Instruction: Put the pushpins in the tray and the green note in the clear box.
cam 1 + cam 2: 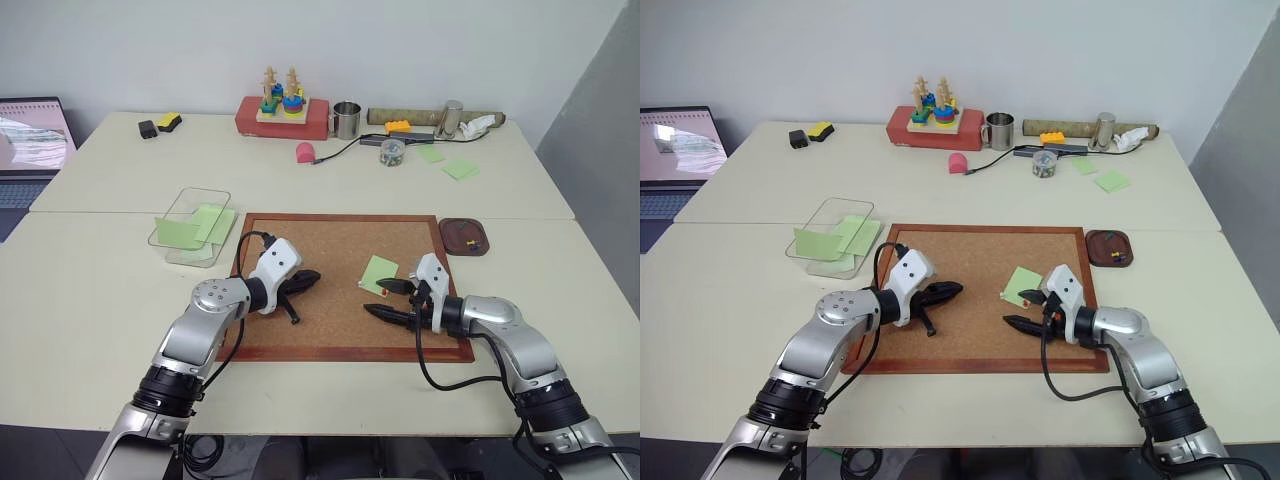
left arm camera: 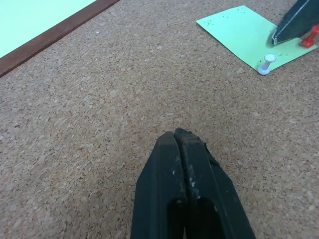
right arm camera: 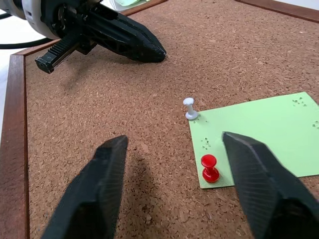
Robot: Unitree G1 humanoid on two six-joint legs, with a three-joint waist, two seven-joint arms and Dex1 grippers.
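Observation:
On the cork board [image 1: 330,300] lies the green note [image 1: 379,273], pinned by two pushpins at its near corners, a red one [image 3: 210,168] and a white one [image 3: 189,108]. My right gripper [image 3: 175,144] hovers low at the note's near edge. It is open, with the red pin just ahead of the gap and touching neither finger. My left gripper [image 1: 313,278] rests shut on bare cork to the left of the note, holding nothing. The dark brown tray [image 1: 452,240] sits off the board's far right corner. The clear box [image 1: 205,191], at the board's far left, holds green notes.
At the back of the table stand a red block with a stacking toy [image 1: 283,112], a metal cup [image 1: 346,120], a jar [image 1: 392,151] and loose green notes [image 1: 460,169]. A laptop [image 1: 30,140] sits at the far left. The board's wooden frame [image 1: 340,353] is raised.

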